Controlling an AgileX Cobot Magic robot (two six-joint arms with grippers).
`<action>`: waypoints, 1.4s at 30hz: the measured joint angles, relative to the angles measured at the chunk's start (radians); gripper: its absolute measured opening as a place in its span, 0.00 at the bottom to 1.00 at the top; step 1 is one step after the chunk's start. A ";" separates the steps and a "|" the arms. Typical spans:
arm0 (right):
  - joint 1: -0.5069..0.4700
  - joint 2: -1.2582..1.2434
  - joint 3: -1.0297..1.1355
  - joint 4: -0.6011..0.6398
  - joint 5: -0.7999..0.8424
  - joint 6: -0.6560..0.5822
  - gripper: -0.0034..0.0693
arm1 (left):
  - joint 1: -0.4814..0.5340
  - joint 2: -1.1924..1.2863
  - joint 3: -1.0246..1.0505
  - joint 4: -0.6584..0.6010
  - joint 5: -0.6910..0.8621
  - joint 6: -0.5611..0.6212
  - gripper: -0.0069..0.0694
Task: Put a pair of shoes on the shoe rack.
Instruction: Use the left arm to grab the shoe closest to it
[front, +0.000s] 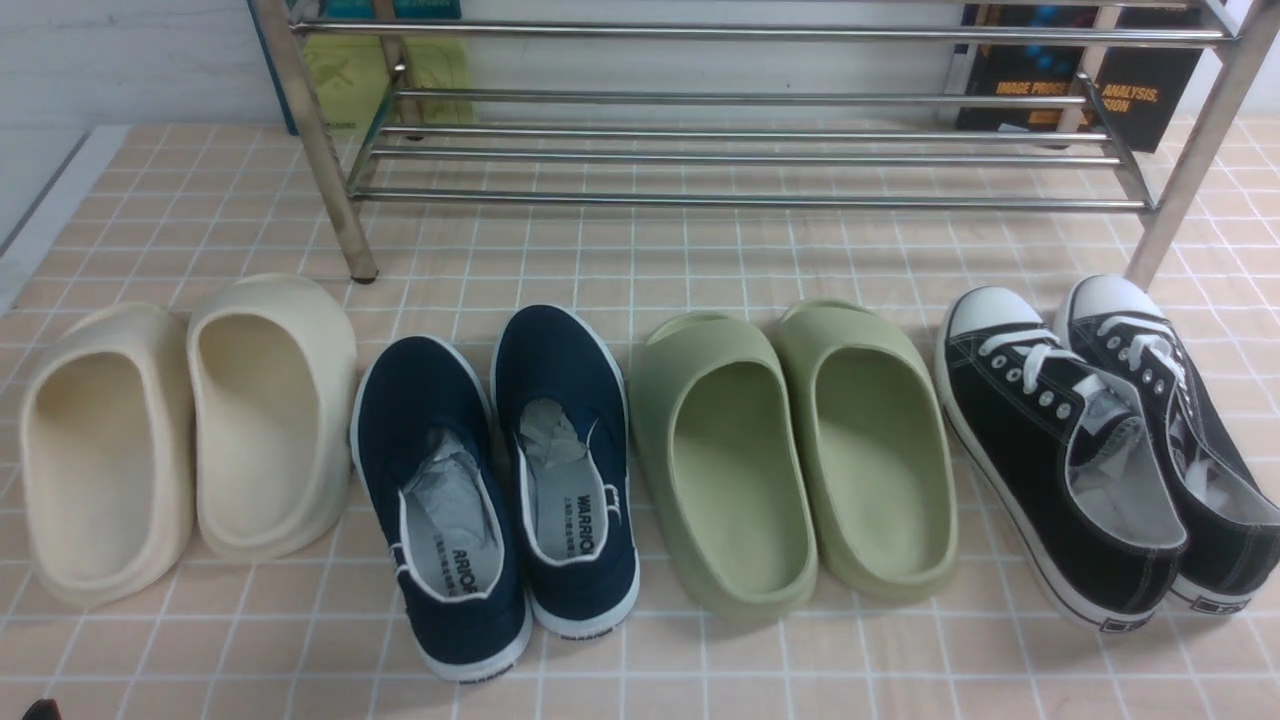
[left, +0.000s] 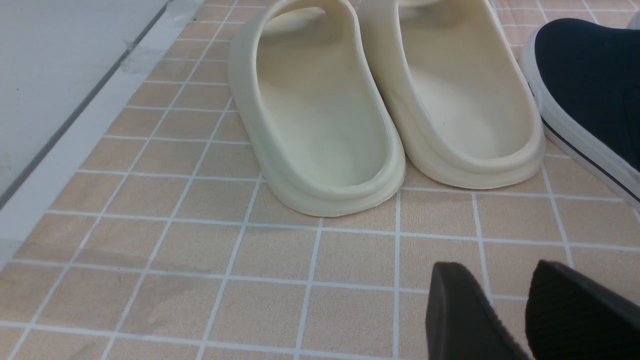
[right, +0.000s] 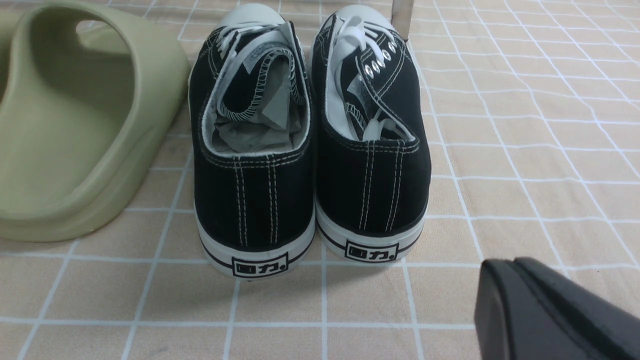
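The pair of navy slip-on shoes stands side by side on the tiled floor, heels toward me: the left shoe and the right shoe, both with paper stuffing. The chrome shoe rack stands behind them with bare tube bars. In the left wrist view my left gripper is open and empty, low over the tiles, and one navy shoe shows ahead at the edge. In the right wrist view my right gripper is shut and empty, behind the black sneakers.
Cream slides stand left of the navy pair, also in the left wrist view. Green slides and black lace-up sneakers stand to its right, the sneakers also in the right wrist view. Books lean behind the rack.
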 joint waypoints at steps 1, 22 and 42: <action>0.000 0.000 0.000 0.000 0.000 0.000 0.04 | 0.000 0.000 0.000 0.000 0.000 0.000 0.40; 0.000 0.000 0.000 0.000 0.000 0.000 0.04 | 0.000 0.000 0.000 0.001 0.000 0.000 0.40; 0.000 0.000 0.000 0.000 0.001 0.000 0.04 | 0.000 0.000 0.002 -0.609 -0.094 -0.610 0.40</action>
